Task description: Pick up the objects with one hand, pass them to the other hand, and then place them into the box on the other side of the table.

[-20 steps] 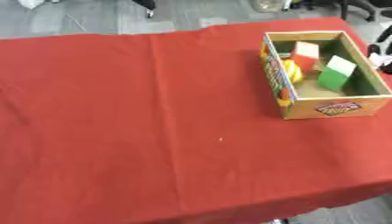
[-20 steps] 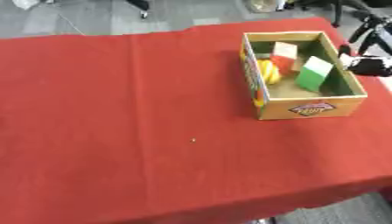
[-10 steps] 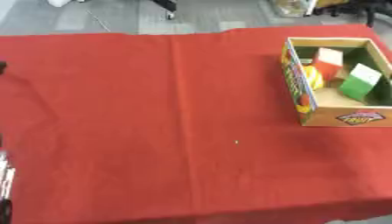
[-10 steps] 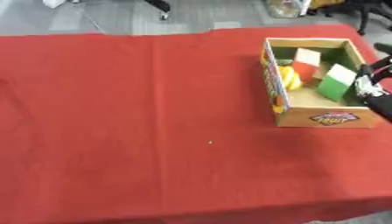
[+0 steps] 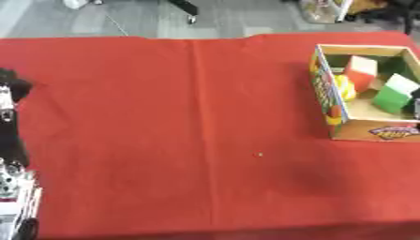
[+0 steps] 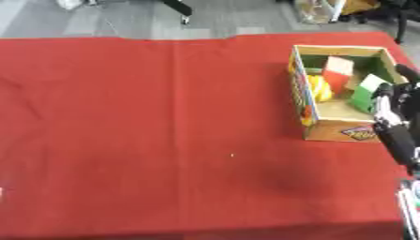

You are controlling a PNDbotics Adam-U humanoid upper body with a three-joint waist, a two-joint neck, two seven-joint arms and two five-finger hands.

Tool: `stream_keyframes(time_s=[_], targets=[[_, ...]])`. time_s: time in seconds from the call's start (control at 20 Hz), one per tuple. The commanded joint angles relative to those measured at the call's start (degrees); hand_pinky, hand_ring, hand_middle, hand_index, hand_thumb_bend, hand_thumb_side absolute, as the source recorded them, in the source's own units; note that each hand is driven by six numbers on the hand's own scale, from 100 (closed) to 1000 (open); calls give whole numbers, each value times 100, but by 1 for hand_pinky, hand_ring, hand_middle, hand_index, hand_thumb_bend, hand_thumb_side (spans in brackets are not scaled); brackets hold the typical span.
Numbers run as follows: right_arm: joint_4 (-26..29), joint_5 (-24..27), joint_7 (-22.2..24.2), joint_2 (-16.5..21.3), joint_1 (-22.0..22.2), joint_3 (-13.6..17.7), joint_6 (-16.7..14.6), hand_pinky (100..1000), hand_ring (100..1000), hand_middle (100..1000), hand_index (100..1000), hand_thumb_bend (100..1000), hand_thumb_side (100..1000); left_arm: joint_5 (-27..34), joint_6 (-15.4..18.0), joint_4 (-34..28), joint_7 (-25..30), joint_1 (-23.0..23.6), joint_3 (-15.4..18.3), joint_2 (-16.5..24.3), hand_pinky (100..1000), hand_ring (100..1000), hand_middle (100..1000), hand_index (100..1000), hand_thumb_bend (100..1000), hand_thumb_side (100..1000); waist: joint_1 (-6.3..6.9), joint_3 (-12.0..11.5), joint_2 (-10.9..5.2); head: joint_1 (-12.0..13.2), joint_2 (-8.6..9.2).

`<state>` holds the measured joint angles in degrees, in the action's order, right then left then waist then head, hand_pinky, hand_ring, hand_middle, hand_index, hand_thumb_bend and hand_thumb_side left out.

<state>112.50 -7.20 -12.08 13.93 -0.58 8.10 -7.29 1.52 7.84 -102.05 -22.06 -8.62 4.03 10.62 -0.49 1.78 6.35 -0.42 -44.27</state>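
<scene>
A cardboard box (image 5: 331, 106) stands on the red tablecloth at the right. Inside it lie a red-and-white block (image 5: 359, 70), a green-and-white block (image 5: 393, 93) and a yellow thing (image 5: 344, 87) against the left wall. My right hand (image 6: 392, 104) hovers by the box's right wall, fingers roughly level and relaxed, holding nothing. My left hand (image 5: 9, 92) shows only partly at the left edge, far from the box, with its black forearm running down to the lower left corner.
The red cloth (image 5: 164, 117) covers the whole table, with a tiny pale speck (image 5: 260, 153) near the middle. Beyond the far edge are grey floor and a chair base (image 5: 184, 6). The table's front edge runs along the bottom.
The whole picture has shifted, so the camera has moved. My right hand has moved back toward me along the box's right side. My left arm has come into view at the left edge.
</scene>
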Motion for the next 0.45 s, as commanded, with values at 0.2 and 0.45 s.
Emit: stream_keyframes(time_s=[0.2, 0.45], targets=[[209, 187, -7, 71, 4, -9, 36, 657, 458, 512, 875, 100, 559, 60, 51, -43, 11, -28, -6, 37, 747, 597, 516, 654, 369, 710, 15, 16, -164, 45, 15], [209, 178, -16, 72, 25, -9, 55, 656, 456, 509, 875, 100, 555, 83, 54, -46, 48, -26, -26, 16, 746, 593, 514, 654, 369, 716, 17, 17, -181, -3, 15]])
